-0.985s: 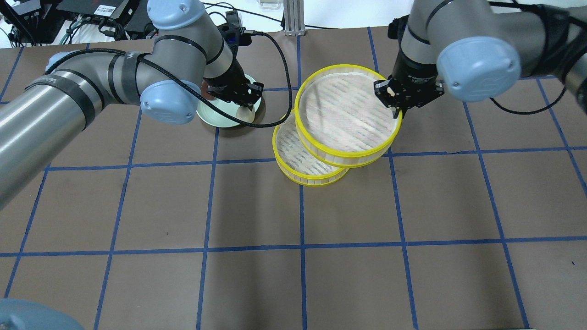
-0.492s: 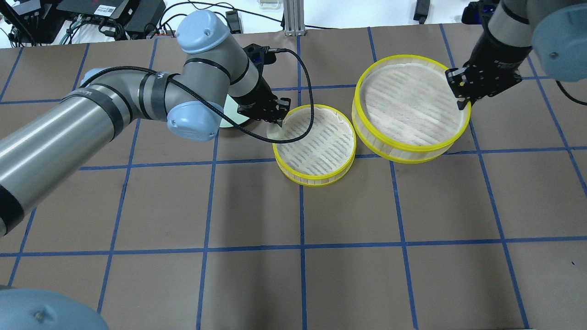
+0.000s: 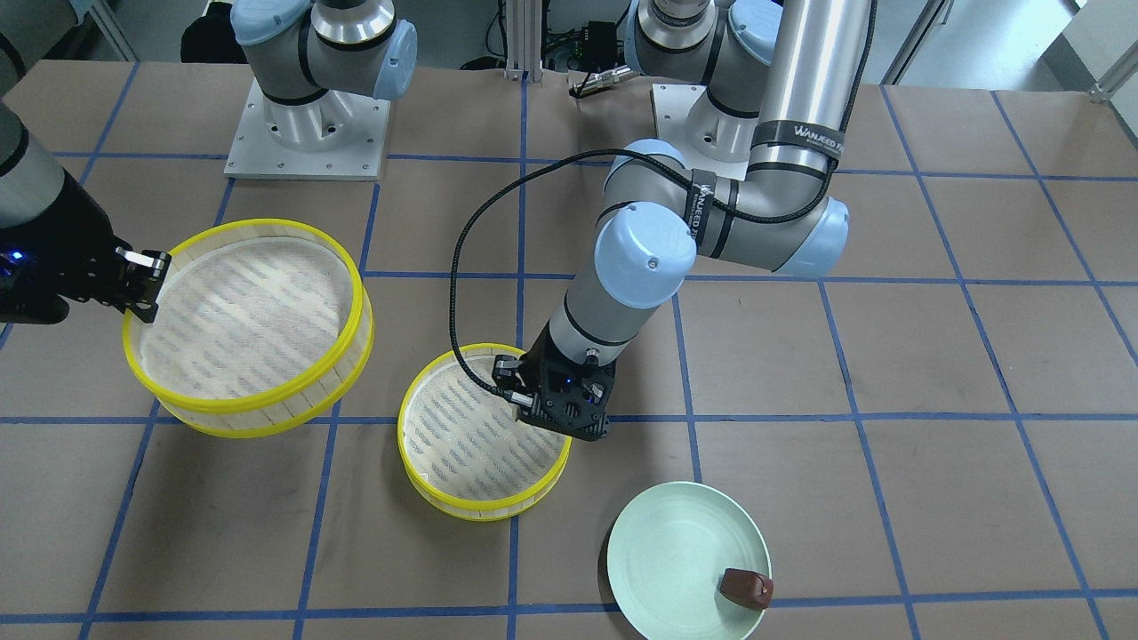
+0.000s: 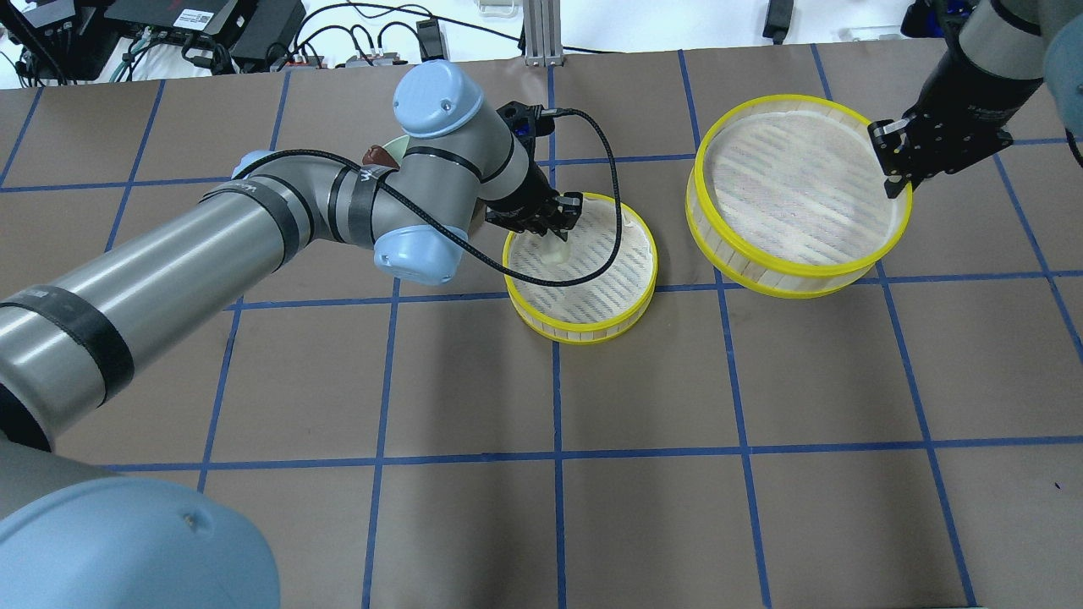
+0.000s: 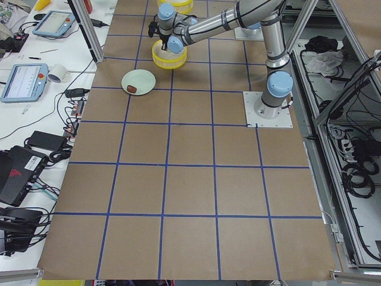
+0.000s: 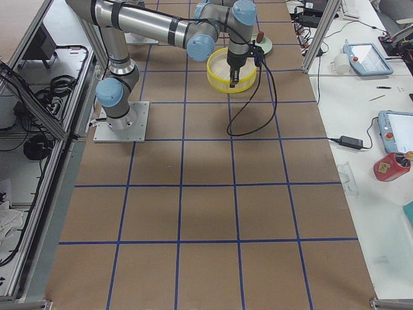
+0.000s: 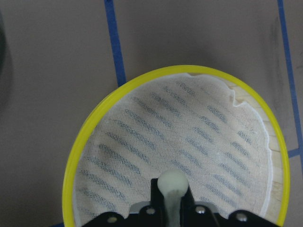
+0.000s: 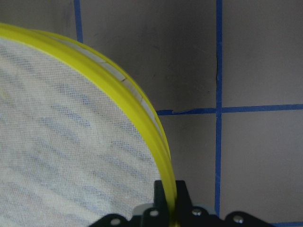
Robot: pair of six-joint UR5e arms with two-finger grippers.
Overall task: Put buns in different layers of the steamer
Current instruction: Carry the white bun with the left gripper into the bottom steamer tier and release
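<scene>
My left gripper is shut on the pale cream bun and holds it low over the left part of the lower steamer tray, which rests on the table. That tray also shows in the front view. My right gripper is shut on the yellow rim of the upper steamer tray and holds it tilted above the table, right of the lower tray. The dark reddish-brown bun lies on the mint-green plate. In the overhead view my left arm hides most of the plate.
Brown table paper with a blue tape grid. A black cable loops from my left wrist over the lower tray's edge. Cables and electronics lie beyond the table's far edge. The arm bases stand at the robot's side.
My left gripper has carried the cream bun right, from the lower tray's left rim to over its mesh. My right gripper has moved the upper tray a little farther right.
</scene>
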